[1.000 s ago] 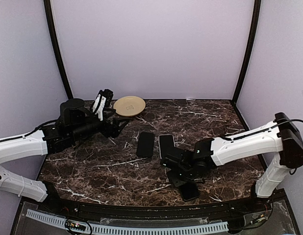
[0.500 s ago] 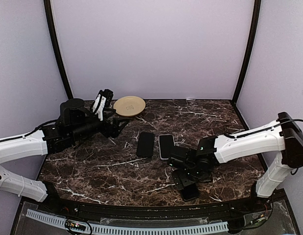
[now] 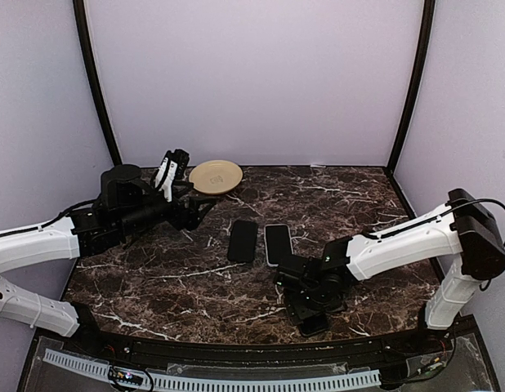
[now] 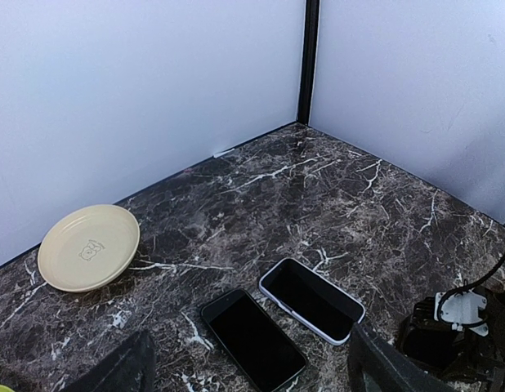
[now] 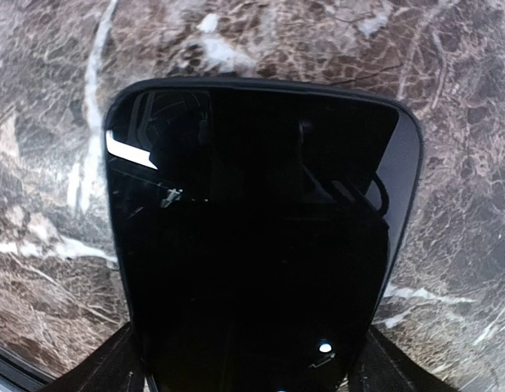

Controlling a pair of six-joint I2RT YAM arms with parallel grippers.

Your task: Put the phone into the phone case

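A black phone [image 5: 261, 237] fills the right wrist view, lying lengthwise between my right gripper's fingers [image 5: 113, 367]. The fingers sit against both its long edges. In the top view the right gripper [image 3: 310, 306] is low over this phone [image 3: 314, 321] near the table's front edge. A white-rimmed phone case [image 3: 278, 243] lies face up at mid-table and also shows in the left wrist view [image 4: 311, 300]. A second black slab [image 3: 243, 241] lies just left of it. My left gripper [image 3: 199, 211] hovers at the back left, open and empty.
A cream plate [image 3: 216, 176] sits at the back left by the wall. My left gripper is beside it. Black frame posts stand at the back corners. The marble table's front edge [image 3: 261, 336] is just below the right gripper.
My right wrist has shifted slightly over the phone near the front edge, and the phone has moved a little with it. The left arm, case and black slab have not moved.
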